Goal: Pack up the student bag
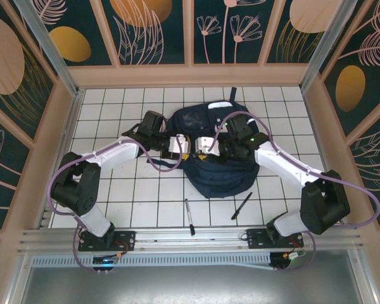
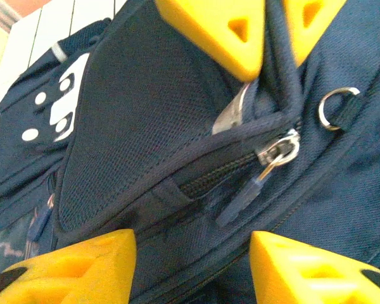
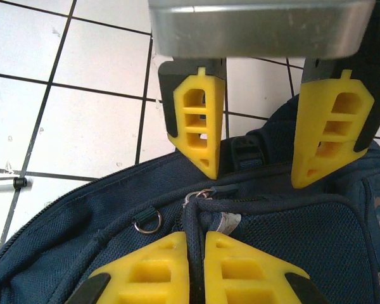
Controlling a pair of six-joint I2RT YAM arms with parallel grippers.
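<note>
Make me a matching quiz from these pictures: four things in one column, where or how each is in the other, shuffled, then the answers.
1. left gripper
2. right gripper
3. black pen
4. metal ring

A. lying on the tiled table
B. shut on a fold of the student bag
C. open, fingers apart over the bag
D. held by a fabric loop on the bag

Pairs: 1-C, 2-B, 3-A, 4-D
</note>
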